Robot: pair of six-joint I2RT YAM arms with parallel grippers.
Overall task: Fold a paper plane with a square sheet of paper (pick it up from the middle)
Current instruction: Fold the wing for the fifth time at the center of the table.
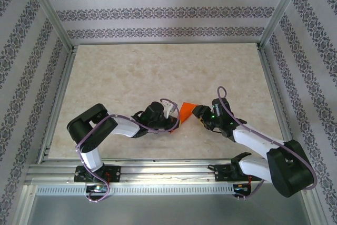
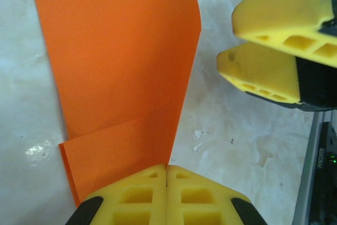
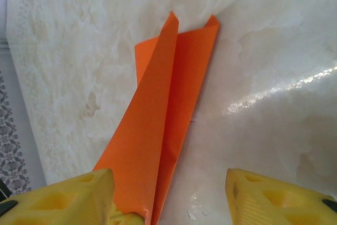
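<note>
left gripper (image 2: 167, 175): closed, its two yellow pads pressed together with no gap; the right edge of the paper plane (image 2: 121, 67) runs straight into the seam between them, so it grips the orange fold by its near end
right gripper (image 3: 168, 183): open, with its yellow fingers wide apart at 7 and 5 o'clock of its wrist view; nothing is clamped, though the fold leans against the 7 o'clock finger
paper plane: bright orange and half-folded (one long centre crease, two flaps rising in a narrow V), standing on edge rather than lying flat; in the right wrist view it runs from between the fingers toward 12 o'clock and ends in two small points; in the left wrist view it is a broad face curling at the top, with a shorter folded layer at its 7 o'clock; in the top view it is a small triangle with the left gripper at its 9 o'clock and the right gripper at its 3 o'clock
right fingers (image 2: 279, 9): at 2 o'clock of the left wrist view, just beside the fold's right edge; I cannot tell whether they touch it
table (image 1: 158, 67): pale, glossy marbled top; a few white flecks (image 2: 197, 135) lie beside the fold
walls (image 1: 158, 11): pale, with dark ornamental bands, at 9, 12 and 3 o'clock
</note>
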